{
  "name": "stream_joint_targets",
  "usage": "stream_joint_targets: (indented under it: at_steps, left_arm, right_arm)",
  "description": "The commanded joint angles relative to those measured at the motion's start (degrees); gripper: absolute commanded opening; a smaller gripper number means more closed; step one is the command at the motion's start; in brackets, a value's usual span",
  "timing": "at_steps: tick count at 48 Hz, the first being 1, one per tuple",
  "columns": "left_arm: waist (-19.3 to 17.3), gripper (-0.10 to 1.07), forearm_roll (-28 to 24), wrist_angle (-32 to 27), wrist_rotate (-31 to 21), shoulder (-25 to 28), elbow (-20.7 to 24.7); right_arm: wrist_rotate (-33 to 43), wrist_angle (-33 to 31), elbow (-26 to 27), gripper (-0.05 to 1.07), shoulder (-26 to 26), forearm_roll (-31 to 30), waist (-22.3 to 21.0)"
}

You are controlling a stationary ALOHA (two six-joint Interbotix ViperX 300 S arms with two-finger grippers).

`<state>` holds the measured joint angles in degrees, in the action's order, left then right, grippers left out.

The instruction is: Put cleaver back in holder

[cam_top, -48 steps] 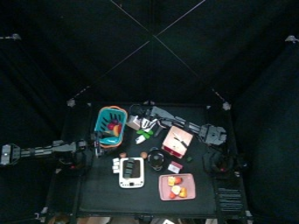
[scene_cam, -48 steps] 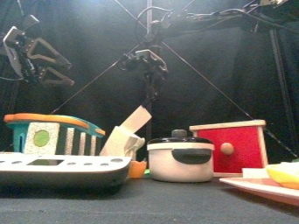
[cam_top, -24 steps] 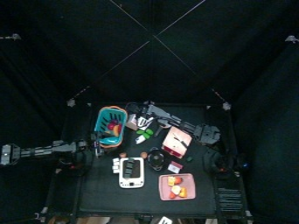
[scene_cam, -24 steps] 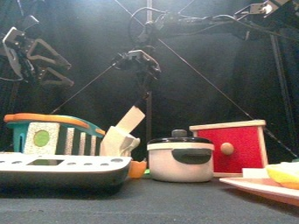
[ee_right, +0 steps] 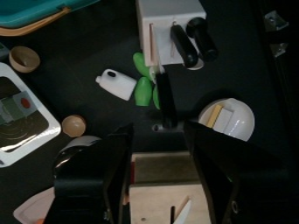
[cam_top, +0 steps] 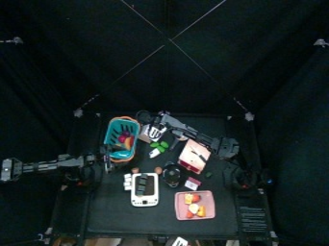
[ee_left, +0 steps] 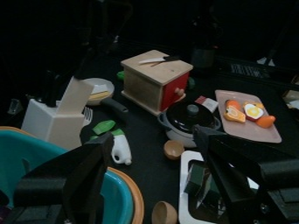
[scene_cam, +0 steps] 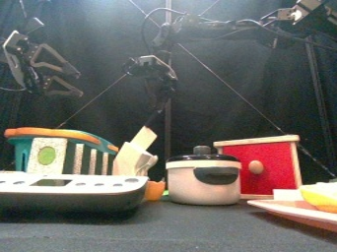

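The cream cleaver point(scene_cam: 145, 140) stands tilted in the white holder point(scene_cam: 132, 161), its blade sticking up beside the basket. From above, the holder point(ee_right: 172, 26) shows black knife handles, and the cleaver point(ee_right: 149, 37) is a thin edge along it. My right gripper point(ee_right: 158, 136) hangs above the holder, open, with nothing between its jaws. It also shows above the cleaver in the front view point(scene_cam: 150, 65) and at the table's back in the top view point(cam_top: 158, 123). My left gripper point(ee_left: 152, 149) is open and rests raised at the table's left side point(scene_cam: 33, 59).
A teal basket point(cam_top: 122, 137) sits left of the holder and a red box point(cam_top: 195, 152) to its right. Nearer the front are a black pot point(scene_cam: 200, 178), a white toy device point(cam_top: 142, 189) and a plate of food point(cam_top: 194, 204). A white-and-green bottle point(ee_right: 114, 83) lies near the holder.
My right gripper has opened wide, let go of the cleaver and drifted slightly left and up. The cleaver has sunk a little lower into the holder. The left arm has not moved.
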<state>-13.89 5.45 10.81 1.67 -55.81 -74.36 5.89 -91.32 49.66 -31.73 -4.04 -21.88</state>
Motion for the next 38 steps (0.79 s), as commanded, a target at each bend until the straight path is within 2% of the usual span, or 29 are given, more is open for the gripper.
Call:
stream_joint_targets:
  at_steps: [1, 10, 21, 30, 38]
  left_arm:
    - [-0.09, 1.03, -0.18, 0.18, 0.0, 0.0, 0.79]
    - [-0.09, 1.03, -0.18, 0.09, 0.0, 0.0, 0.7]
    - [-0.09, 1.03, -0.09, 0.18, 0.0, 0.0, 0.7]
    - [-0.09, 1.03, -0.09, 0.18, 0.0, 0.0, 0.44]
    - [-0.09, 1.03, 0.0, 0.09, 0.0, 0.0, 0.44]
  right_arm:
    - [0.0, -0.18, 2.46, 0.84, 1.58, -0.09, -0.26]
    - [0.35, -2.2, 2.9, 0.84, 1.85, -0.18, 0.09]
    - [0.53, -2.64, 0.97, 0.84, 2.81, -0.18, 1.49]
    - [0.88, -2.55, -4.92, 0.84, 6.94, -1.58, 2.37]
    - [1.32, 1.85, -14.85, 0.84, 13.1, -2.81, 3.96]
